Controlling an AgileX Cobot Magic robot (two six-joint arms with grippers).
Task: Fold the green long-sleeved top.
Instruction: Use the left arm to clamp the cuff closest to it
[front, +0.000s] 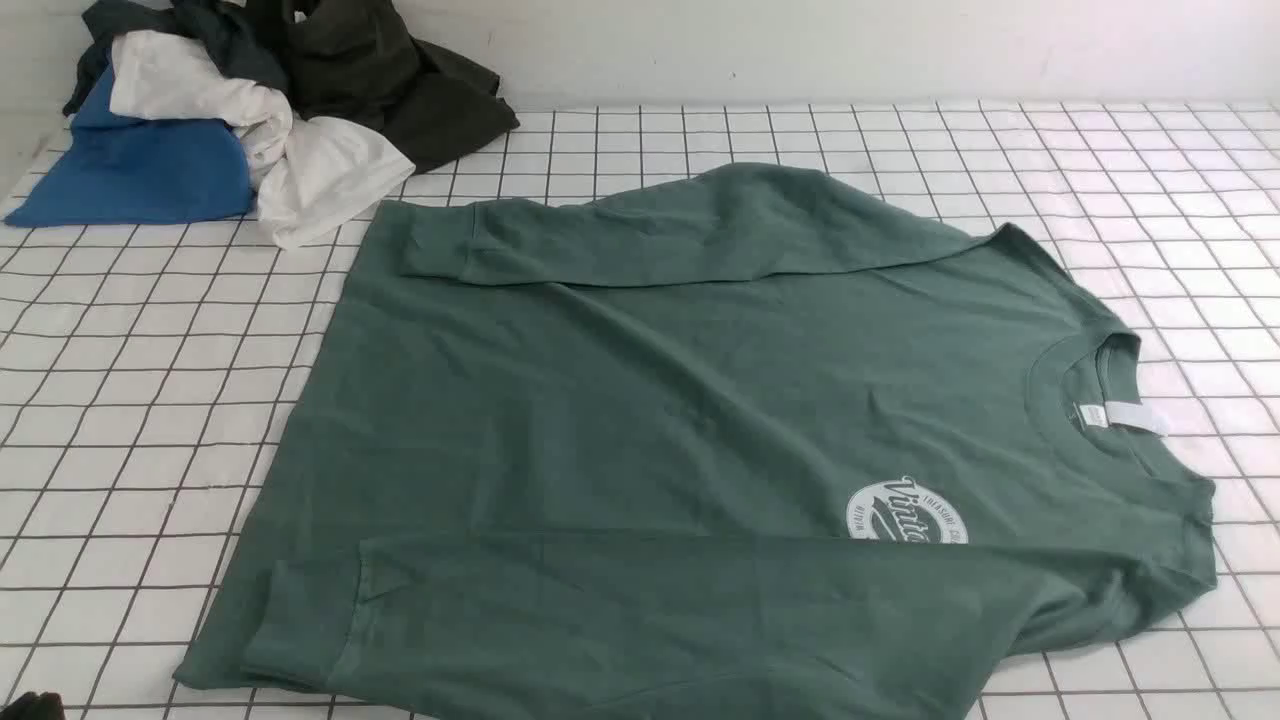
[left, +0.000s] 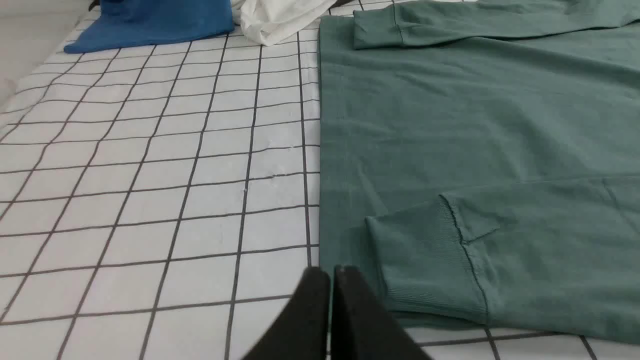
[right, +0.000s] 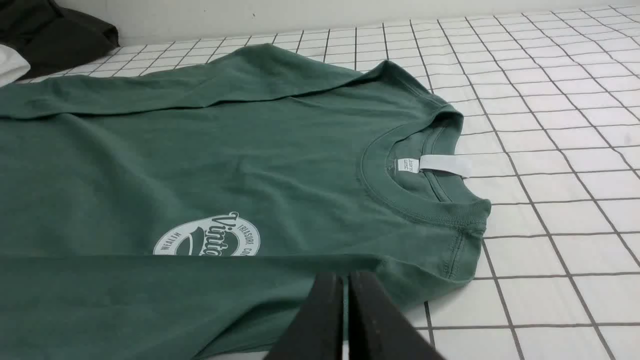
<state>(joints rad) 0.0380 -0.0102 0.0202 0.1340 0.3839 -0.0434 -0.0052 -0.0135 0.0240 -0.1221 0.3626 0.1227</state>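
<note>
Already the green long-sleeved top (front: 640, 420) lies flat on the tabletop (front: 150, 400), sleeves (front: 700, 230) folded in. Left gripper (left: 331, 274) and right gripper (right: 346, 279) hang empty, fingers pressed together. Next likely: spread them, pinch its near edge, fold the body over.

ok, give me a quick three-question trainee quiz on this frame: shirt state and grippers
1. True or false: the far sleeve of the green long-sleeved top is folded in over the body.
2. What partly covers the chest logo? A) the near sleeve B) the neck label C) the white garment
3. Short answer: are the left gripper and right gripper open or shut, and is either holding cloth?

Key
1. True.
2. A.
3. Both shut. No cloth shows between the fingers of either.
</note>
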